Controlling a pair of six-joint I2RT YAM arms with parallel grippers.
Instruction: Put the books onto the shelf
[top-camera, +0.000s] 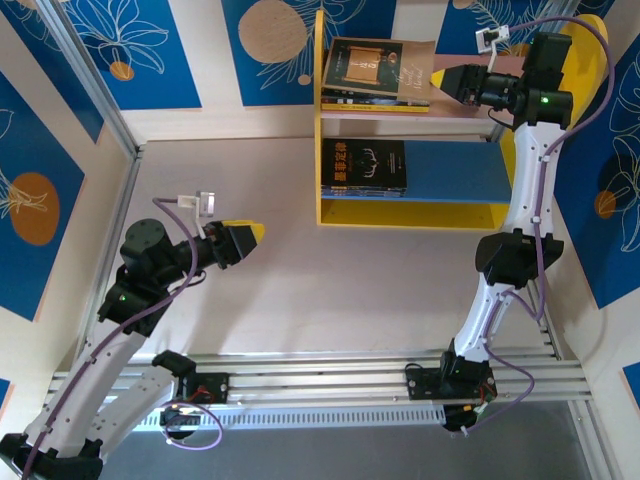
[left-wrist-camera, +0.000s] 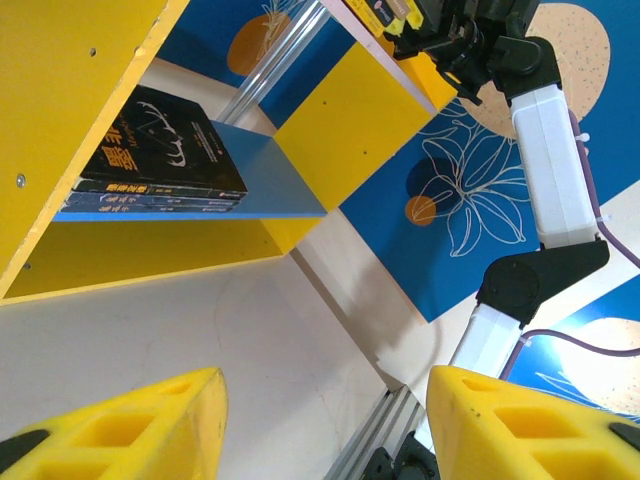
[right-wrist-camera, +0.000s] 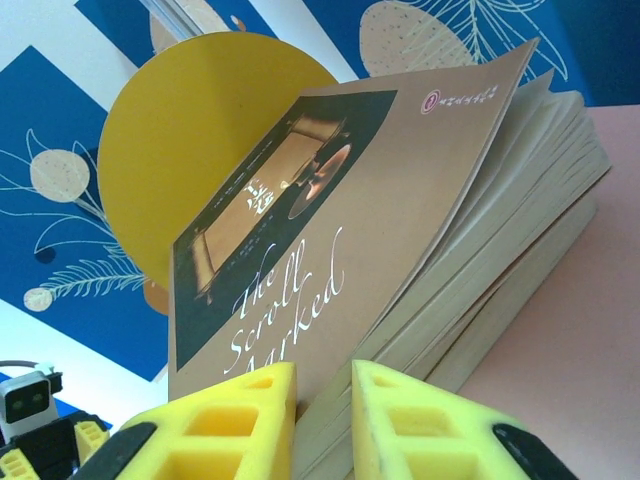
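On the shelf's pink upper board a brown book lies on a small stack with a yellow-edged book at the bottom. My right gripper reaches in from the right. In the right wrist view its jaws are shut on the brown book's cover and top pages, which lift and fan off the pink board. Dark books lie stacked on the blue lower board. My left gripper hovers open and empty over the table on the left; its wrist view faces the dark books.
The shelf stands against the back wall, whose panels are blue with a flower print. A rounded yellow side panel rises behind the brown book. The right arm stretches up to the shelf's right end. An aluminium rail runs along the near table edge.
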